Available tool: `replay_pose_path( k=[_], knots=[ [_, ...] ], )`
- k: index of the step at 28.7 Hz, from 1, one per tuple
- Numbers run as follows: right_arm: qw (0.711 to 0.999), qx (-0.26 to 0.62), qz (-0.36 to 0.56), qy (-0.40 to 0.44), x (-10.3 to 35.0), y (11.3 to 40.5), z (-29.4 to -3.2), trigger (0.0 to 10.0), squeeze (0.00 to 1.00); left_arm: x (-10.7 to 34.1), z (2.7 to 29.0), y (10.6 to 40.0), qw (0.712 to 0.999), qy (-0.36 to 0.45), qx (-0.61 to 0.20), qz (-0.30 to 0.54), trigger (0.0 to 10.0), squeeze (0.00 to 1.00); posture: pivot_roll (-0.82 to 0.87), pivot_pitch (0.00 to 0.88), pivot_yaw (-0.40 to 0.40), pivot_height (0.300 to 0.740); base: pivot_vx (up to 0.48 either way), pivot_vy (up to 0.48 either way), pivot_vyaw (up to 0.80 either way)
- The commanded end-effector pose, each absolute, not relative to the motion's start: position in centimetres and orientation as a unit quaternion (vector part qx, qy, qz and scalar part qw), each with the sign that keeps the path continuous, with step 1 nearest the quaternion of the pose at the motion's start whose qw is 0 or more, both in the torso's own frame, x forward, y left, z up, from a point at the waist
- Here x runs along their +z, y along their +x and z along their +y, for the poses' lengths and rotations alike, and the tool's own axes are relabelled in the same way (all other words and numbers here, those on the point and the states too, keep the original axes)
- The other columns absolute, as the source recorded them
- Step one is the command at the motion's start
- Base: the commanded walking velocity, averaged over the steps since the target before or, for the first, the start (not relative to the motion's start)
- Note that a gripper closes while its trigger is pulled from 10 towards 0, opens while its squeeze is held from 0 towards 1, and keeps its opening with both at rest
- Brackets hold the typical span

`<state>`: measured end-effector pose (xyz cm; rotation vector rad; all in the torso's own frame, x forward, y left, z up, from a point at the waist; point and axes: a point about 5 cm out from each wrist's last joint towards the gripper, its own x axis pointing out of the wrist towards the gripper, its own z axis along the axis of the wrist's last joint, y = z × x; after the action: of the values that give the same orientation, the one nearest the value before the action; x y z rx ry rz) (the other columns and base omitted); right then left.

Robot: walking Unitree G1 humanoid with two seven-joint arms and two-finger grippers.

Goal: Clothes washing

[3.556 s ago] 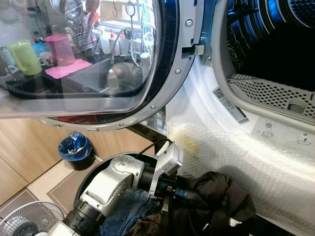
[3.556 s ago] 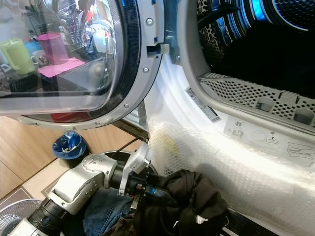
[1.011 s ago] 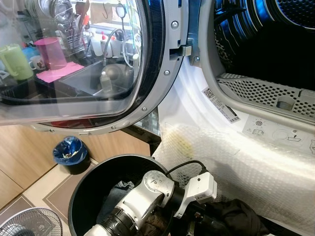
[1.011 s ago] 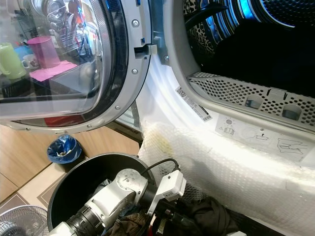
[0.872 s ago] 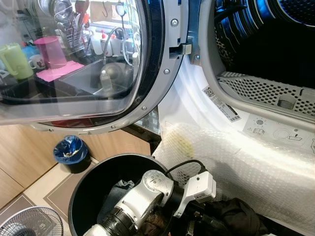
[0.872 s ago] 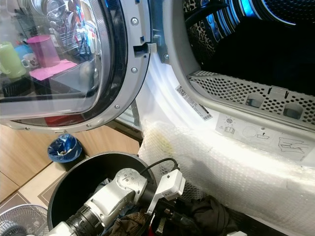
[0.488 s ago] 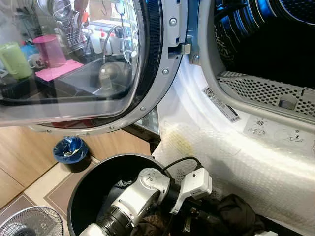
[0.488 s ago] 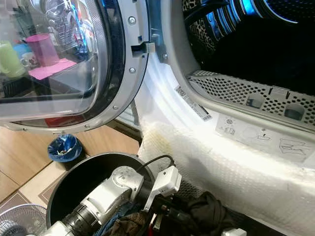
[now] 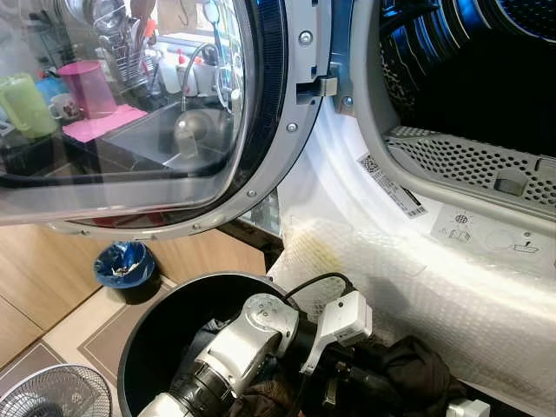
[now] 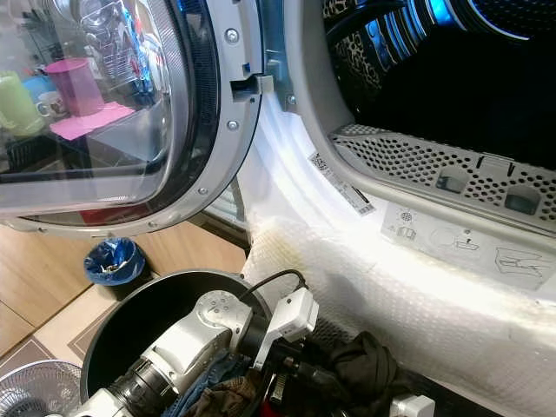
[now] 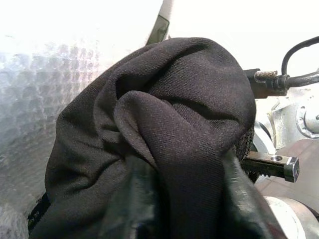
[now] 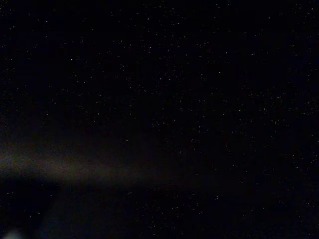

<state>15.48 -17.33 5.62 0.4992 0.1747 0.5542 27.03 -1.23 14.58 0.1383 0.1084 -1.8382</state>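
Note:
A dark brown garment [image 9: 410,375] hangs bunched just right of the black laundry basket [image 9: 153,320], low against the washer's front. My left gripper [image 9: 354,380] is shut on it, the silver arm reaching across the basket. In the left wrist view the cloth [image 11: 164,124] bulges up between both fingers. More clothes, some blue denim [image 10: 198,380], lie in the basket. The washer drum [image 9: 486,78] gapes open above, its round glass door [image 9: 130,104] swung out to the left. A white piece of my right wrist [image 9: 469,408] pokes in at the bottom edge; the right wrist view is black.
Bubble wrap [image 9: 417,278] covers the washer's front below the opening. A small blue-lined bin [image 9: 128,265] stands on the floor to the left, and a white fan [image 9: 52,395] sits at the lower left corner. Wooden cabinets run behind them.
My left gripper has lowered the dark garment slightly and shifted it right. The white part of my right wrist has come into view at the bottom right.

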Motion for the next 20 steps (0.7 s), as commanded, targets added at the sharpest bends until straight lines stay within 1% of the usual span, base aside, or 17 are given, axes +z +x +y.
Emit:
replay_pose_path(
  k=[1,6,10,13,14,16,20],
  knots=[
    [0.929,0.269,0.067,0.246,6.1,15.8,-17.6,0.0,0.0,14.4,-0.8,27.4,0.605,0.064,-0.791,0.063,10.0,1.0,0.0,0.072,0.105,0.74,0.0,0.0,0.0],
    [0.929,0.271,0.071,0.243,5.9,15.8,-17.6,0.0,0.0,15.3,1.7,27.7,0.575,0.092,-0.808,0.085,10.0,1.0,0.01,0.071,0.112,0.74,0.0,0.0,0.0],
    [0.929,0.269,0.078,0.244,5.4,15.6,-17.7,0.0,0.0,15.8,3.7,27.6,0.567,0.101,-0.812,0.1,10.0,1.0,0.02,0.074,0.118,0.74,0.0,0.0,0.0],
    [0.928,0.268,0.082,0.246,5.2,15.3,-17.7,0.0,0.0,16.0,5.8,27.6,0.573,0.108,-0.804,0.121,10.0,1.0,0.03,0.08,0.125,0.74,0.0,0.0,0.0],
    [0.928,0.268,0.082,0.246,5.2,15.3,-17.7,0.0,0.0,16.0,5.8,27.6,0.573,0.108,-0.804,0.121,10.0,1.0,0.03,0.08,0.125,0.74,0.0,0.0,0.0],
    [0.928,0.266,0.089,0.245,4.8,15.0,-17.8,0.0,0.0,16.4,7.6,27.3,0.583,0.112,-0.793,0.137,10.0,1.0,0.03,0.084,0.131,0.74,0.0,0.0,0.0],
    [0.929,0.259,0.098,0.245,4.3,14.7,-18.3,0.0,0.0,16.0,9.8,26.7,0.595,0.127,-0.775,0.169,10.0,1.0,0.05,0.089,0.138,0.74,0.0,0.0,0.0]
  ],
)
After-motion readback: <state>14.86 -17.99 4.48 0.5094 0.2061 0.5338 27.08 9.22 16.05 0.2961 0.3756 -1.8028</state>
